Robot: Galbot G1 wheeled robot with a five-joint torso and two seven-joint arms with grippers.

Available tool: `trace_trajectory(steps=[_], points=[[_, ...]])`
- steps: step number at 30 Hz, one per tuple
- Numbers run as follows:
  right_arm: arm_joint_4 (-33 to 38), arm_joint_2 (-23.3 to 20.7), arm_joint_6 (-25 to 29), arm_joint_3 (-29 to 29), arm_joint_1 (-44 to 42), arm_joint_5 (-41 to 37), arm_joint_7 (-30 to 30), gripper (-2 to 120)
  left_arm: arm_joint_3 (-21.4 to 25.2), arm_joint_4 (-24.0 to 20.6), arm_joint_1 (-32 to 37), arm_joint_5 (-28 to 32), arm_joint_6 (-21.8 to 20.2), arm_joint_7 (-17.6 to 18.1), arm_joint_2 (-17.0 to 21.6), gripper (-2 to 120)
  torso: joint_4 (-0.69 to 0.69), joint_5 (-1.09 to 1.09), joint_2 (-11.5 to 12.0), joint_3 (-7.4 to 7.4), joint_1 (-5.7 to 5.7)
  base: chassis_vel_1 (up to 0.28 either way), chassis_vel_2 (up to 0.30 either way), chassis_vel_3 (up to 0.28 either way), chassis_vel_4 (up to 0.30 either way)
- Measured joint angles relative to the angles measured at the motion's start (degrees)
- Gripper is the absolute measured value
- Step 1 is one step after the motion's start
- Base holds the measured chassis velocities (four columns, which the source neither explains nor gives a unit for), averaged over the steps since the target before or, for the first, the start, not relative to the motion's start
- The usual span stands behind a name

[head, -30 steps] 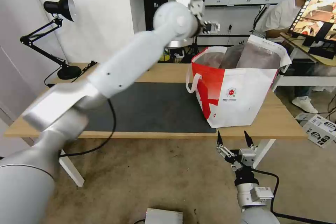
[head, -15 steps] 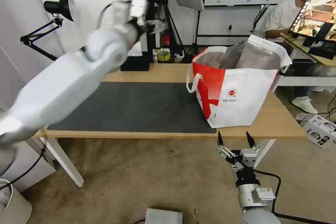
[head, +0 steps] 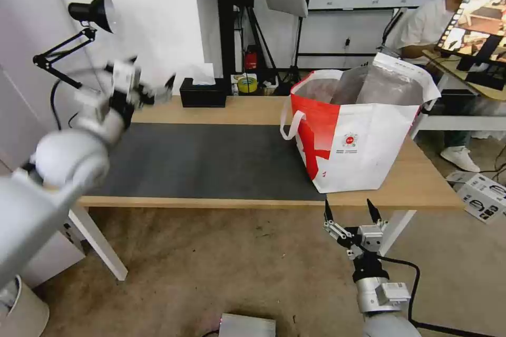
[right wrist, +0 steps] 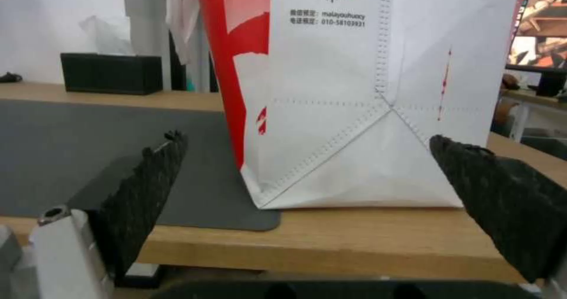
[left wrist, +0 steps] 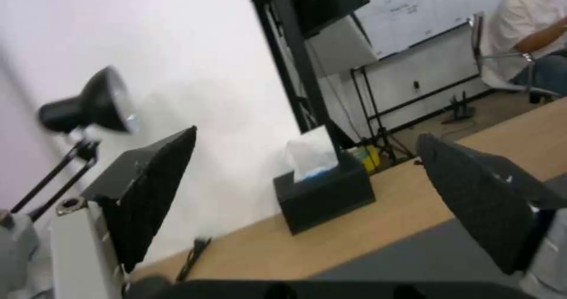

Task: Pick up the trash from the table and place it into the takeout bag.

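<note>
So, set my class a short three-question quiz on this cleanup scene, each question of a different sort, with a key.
1. True or false: the takeout bag stands upright on the table, partly on the dark grey mat.
2. Multiple choice: where is the right tool? A) inside the bag B) below the table's front edge, in front of the bag C) on the tissue box
3. Short answer: is the left tool, raised over the table's left end near the black tissue box, holding anything?

Key: 1 true. 2 B. 3 No, its fingers are apart with nothing between them.
</note>
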State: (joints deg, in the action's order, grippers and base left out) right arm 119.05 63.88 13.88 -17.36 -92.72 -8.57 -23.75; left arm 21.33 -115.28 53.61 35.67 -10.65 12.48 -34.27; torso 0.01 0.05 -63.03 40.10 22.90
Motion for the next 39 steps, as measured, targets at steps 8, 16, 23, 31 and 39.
trace_trajectory(steps=[8, 16, 23, 31, 39], points=[[0.92, 1.38, 0.63, -2.79, -2.91, 0.62, 0.54, 100, 5.06, -0.14, 10.29, -4.42, 5.07, 0.4, -7.16, 100, -0.04, -0.03, 0.0, 0.0, 0.01, 0.0, 0.0, 0.0, 0.0], [0.92, 1.79, 0.99, -2.93, -3.48, 0.62, 1.12, 100, 12.71, -1.44, 23.96, -9.41, 12.16, -0.62, -16.21, 100, 0.0, -0.05, 0.0, 0.0, 0.01, 0.0, 0.0, 0.0, 0.0], [0.7, 2.02, 1.37, -3.1, -3.63, 0.83, 1.48, 100, 16.53, -0.98, 32.1, -13.79, 17.46, -2.87, -23.94, 100, -0.01, -0.05, 0.01, 0.0, 0.0, 0.0, 0.0, 0.0, 0.0], [-0.22, 2.79, 2.19, -3.26, -3.64, 2.52, 1.95, 100, 18.16, 0.74, 38.33, -17.04, 24.15, -7.38, -30.55, 100, 0.0, -0.04, 0.0, 0.01, 0.01, 0.0, 0.0, 0.0, 0.0], [-1.36, 3.37, 2.77, -3.83, -3.86, 4.03, 1.62, 100, 16.86, 4.1, 40.6, -19.52, 29.73, -9.98, -35.11, 100, -0.01, -0.05, 0.01, 0.01, 0.01, 0.0, 0.0, 0.0, 0.0]])
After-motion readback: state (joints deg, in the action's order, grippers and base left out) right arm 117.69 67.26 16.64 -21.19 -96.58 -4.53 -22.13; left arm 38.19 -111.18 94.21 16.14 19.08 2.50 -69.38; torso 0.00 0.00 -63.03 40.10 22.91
